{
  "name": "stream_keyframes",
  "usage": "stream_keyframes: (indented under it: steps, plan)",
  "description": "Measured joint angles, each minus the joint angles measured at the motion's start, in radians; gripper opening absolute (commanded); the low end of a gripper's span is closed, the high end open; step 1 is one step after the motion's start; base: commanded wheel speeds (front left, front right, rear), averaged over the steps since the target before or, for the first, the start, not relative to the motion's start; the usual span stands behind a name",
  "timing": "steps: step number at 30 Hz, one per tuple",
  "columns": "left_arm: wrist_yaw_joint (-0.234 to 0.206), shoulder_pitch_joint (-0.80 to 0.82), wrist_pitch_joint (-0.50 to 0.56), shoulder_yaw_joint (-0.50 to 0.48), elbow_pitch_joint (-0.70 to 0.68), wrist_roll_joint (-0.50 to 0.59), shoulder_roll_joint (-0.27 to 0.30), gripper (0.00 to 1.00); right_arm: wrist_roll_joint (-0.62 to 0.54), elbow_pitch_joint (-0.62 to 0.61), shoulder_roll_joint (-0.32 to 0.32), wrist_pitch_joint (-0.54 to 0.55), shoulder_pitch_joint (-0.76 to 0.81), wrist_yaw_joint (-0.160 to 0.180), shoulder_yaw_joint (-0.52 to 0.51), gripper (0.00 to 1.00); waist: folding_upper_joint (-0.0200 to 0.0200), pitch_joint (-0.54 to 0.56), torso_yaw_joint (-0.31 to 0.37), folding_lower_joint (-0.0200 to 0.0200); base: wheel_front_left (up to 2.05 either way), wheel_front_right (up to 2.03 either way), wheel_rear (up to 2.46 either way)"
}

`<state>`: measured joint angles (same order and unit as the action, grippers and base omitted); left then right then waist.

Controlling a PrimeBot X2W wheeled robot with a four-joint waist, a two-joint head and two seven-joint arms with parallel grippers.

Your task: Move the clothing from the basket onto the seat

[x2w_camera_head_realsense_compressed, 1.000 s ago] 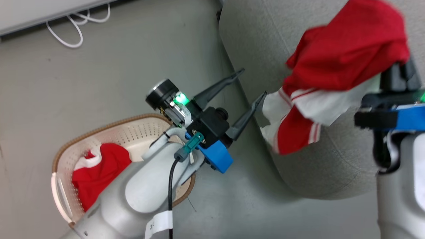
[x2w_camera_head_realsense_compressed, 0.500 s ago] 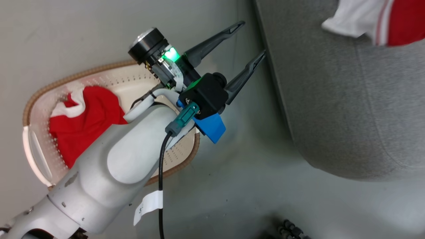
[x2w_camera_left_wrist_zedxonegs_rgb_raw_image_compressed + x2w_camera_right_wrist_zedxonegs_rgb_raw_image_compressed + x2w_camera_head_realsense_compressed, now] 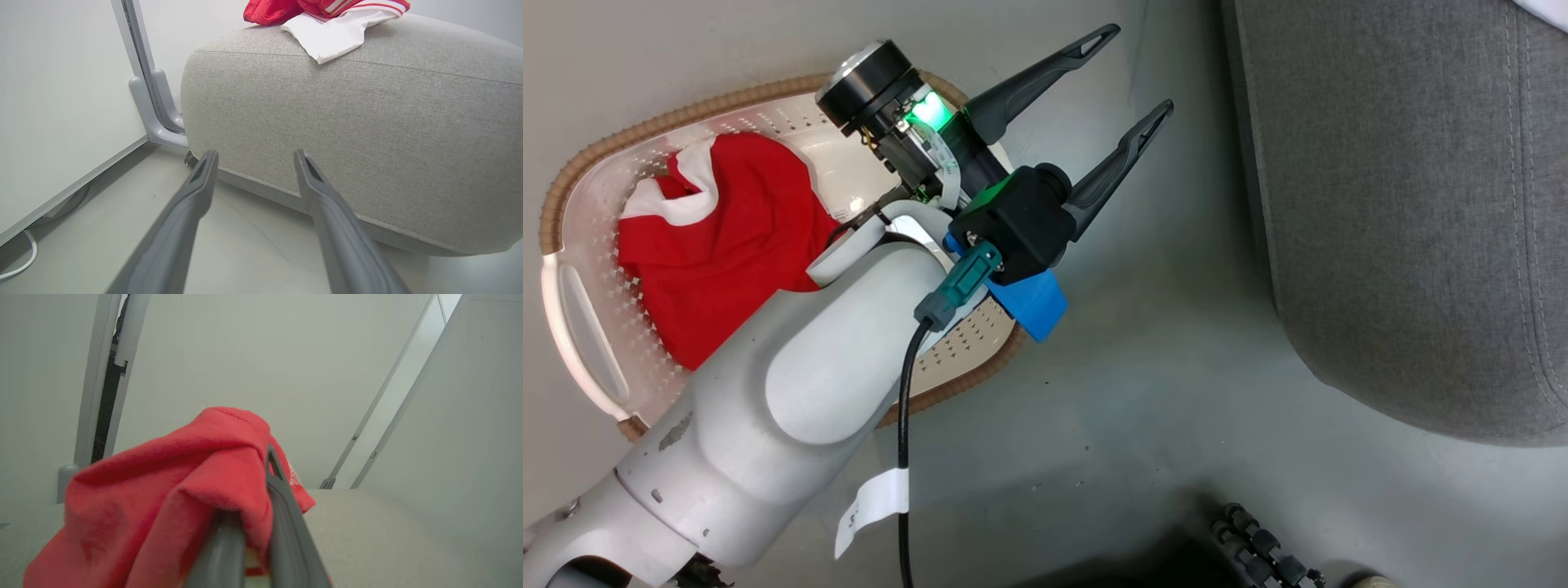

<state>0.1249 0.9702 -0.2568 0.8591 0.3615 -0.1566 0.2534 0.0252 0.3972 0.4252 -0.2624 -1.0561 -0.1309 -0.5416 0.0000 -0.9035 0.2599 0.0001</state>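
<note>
I see my left gripper [image 3: 1141, 68] over the smooth grey floor [image 3: 1135, 408], between the cream-white perforated plastic laundry basket [image 3: 580, 327] with its brown woven-look rim and the large light-grey fabric-upholstered seat [image 3: 1405, 245]. Its two long dark jaws are spread wide apart and nothing is between them. In the left wrist view this gripper [image 3: 256, 153] points toward the lower side of the seat [image 3: 367, 143], without touching it. One bright red soft garment with a white panel [image 3: 719, 245] lies crumpled inside the basket, in the half far from the seat. My pale left forearm [image 3: 792, 392] covers the near part of the basket from the head camera, and a black cable [image 3: 903, 457] runs along this forearm. On top of the seat, at its edge, the left wrist view shows a red and white garment with thin striped trim [image 3: 339, 28]; its white corner hangs a little over the rounded edge. In the right wrist view my right gripper [image 3: 261, 486] has its jaws closed tight on bright red fabric [image 3: 163, 486], which is draped over the fingers and hides one of them almost fully. The top of the seat [image 3: 388, 539] is below it. I cannot tell if this fabric is the same piece that the left wrist view shows. A thin white cable [image 3: 16, 265] lies on the floor near the white wall panel [image 3: 61, 102]. At the bottom of the head view there is a dark ribbed object [image 3: 1258, 543] which I cannot identify.
</note>
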Motion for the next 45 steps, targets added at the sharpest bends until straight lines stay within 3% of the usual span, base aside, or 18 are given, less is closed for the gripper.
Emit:
stream_keyframes:
  steps: [9, 10, 11, 12, 17, 27, 34, 45]
  plan:
    - [-0.002, 0.001, 0.004, 0.007, -0.005, -0.006, 0.012, 1.0, -0.025, 0.141, -0.095, 0.0, 0.116, 0.0, -0.027, 0.0, 0.0, -0.001, 0.009, -0.0001, 0.0, 0.0, 0.0]
    - [-0.002, 0.001, 0.004, 0.008, -0.005, -0.008, 0.013, 1.0, -0.024, 0.152, -0.098, 0.0, 0.118, 0.0, -0.029, 0.09, 0.0, 0.0, 0.01, 0.0, 0.0, 0.0, 0.0]
    - [-0.003, 0.001, 0.004, 0.009, -0.004, -0.009, 0.013, 1.0, -0.022, 0.157, -0.103, 0.0, 0.118, 0.0, -0.031, 0.95, 0.0, 0.0, 0.01, 0.0, 0.0, 0.0, 0.0]
    - [-0.005, 0.001, 0.004, 0.01, -0.004, -0.01, 0.013, 1.0, -0.017, 0.157, -0.106, 0.0, 0.118, 0.0, -0.03, 1.0, 0.0, 0.002, 0.009, 0.0, 0.0, 0.0, 0.0]
    - [-0.016, -0.001, 0.001, 0.01, 0.001, -0.018, 0.009, 1.0, -0.009, 0.111, -0.121, 0.0, 0.167, 0.0, -0.016, 1.0, 0.0, 0.029, 0.004, 0.0, 0.0, 0.0, 0.0]
    - [-0.051, -0.104, -0.005, -0.048, -0.008, -0.072, -0.038, 1.0, 0.004, -0.066, -0.185, 0.0, 0.468, 0.0, 0.053, 1.0, 0.0, 0.196, -0.012, -0.0002, 0.0, 0.0, 0.0]
    - [-0.073, -0.229, -0.005, -0.152, -0.03, -0.098, -0.054, 1.0, 0.015, -0.215, -0.22, 0.0, 0.586, 0.0, 0.187, 1.0, 0.0001, 0.348, -0.039, -0.0003, 0.0, 0.0, 0.0]
    - [-0.091, -0.404, -0.006, -0.385, -0.071, -0.097, -0.096, 1.0, 0.037, -0.301, -0.275, 0.0, 0.666, 0.0, 0.395, 1.0, 0.0, 0.531, -0.139, -0.0003, 0.0, 0.0, 0.0]
